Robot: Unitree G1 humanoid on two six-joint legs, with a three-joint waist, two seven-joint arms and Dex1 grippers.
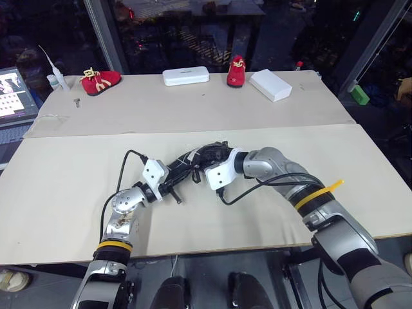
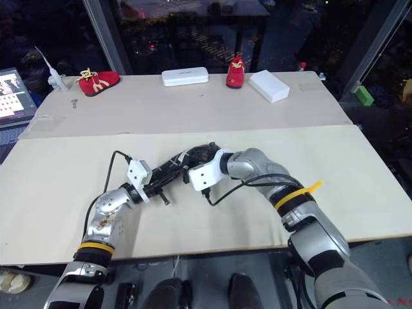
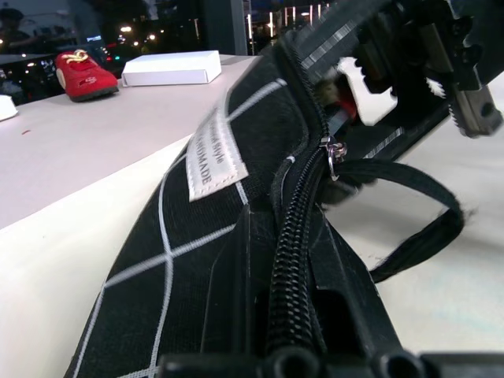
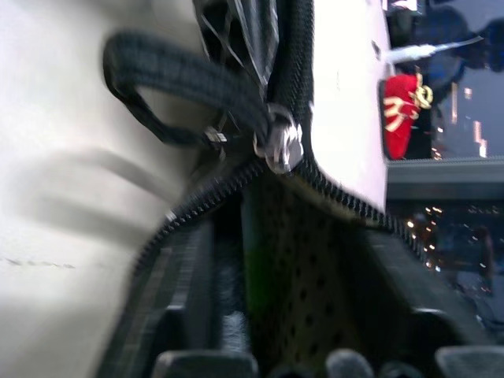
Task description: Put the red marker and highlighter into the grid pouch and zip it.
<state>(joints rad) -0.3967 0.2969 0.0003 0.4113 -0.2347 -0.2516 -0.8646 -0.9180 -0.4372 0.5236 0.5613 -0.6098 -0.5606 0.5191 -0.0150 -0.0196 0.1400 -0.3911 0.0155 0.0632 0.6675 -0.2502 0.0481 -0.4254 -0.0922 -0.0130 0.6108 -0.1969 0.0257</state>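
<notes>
Black fabric crossed by thin white lines is what both arms meet over: the grid pouch lies at the centre of the frame on the pale surface, wedged between the two wrists. The left gripper, coming in from lower left, has its fingers clamped on the near end of the pouch, beside the white label. The right gripper reaches in from the right; from its wrist camera the fingers look spread around the open mouth, holding nothing I can make out. The zipper pull loop hangs slack beside the slider, and the teeth beyond it are parted. A sliver of red shows inside the gap from the left wrist, and a green streak from the right wrist, so the red marker and highlighter seem to be inside, though I can't be sure.

Zipping looks to be the step. To do it well, the left should keep the fabric taut while the right takes the loop and draws straight along the teeth, not upward.

Farther back, toward the top of the frame, sit two red baby shoes, a white plastic case and a white box. Dark windows stand behind.
</notes>
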